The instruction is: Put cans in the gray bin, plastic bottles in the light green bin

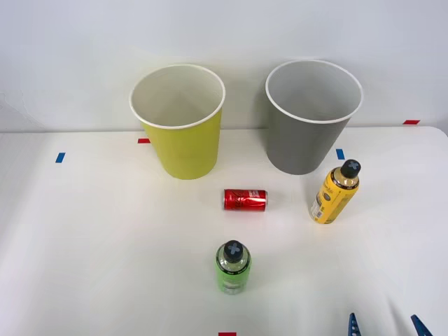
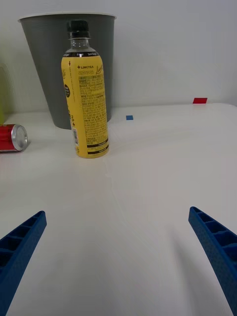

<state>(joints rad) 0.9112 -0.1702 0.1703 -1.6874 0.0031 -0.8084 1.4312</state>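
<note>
A white bench (image 1: 84, 245) carries everything. The right gripper (image 2: 118, 256) hangs low at the near right edge of the bench, its blue ribbed jaws spread wide apart and holding nothing; bare bench lies between them. In the front view the same gripper (image 1: 386, 326) shows as two blue tips at the bottom edge.

Straight ahead of the jaws, well beyond them, the yellow-labelled bottle (image 2: 88, 94) stands upright with its dark cap on. Directly behind that bottle, farther from the jaws, stands the gray bin (image 2: 49, 69), upright and white-rimmed. From the front view the yellow-labelled bottle (image 1: 335, 192) stands just before the gray bin (image 1: 308, 133), apart from it.

Ahead of the jaws and off toward the robot's left, the red can (image 2: 12, 138) lies on its side on the bench, its silver end facing the gripper. Farther left still, the green bottle (image 1: 232, 267) stands upright, nearer the robot than the can. The light green bin (image 1: 180, 140) stands upright beside the gray bin, on its left, far from the jaws.
</note>
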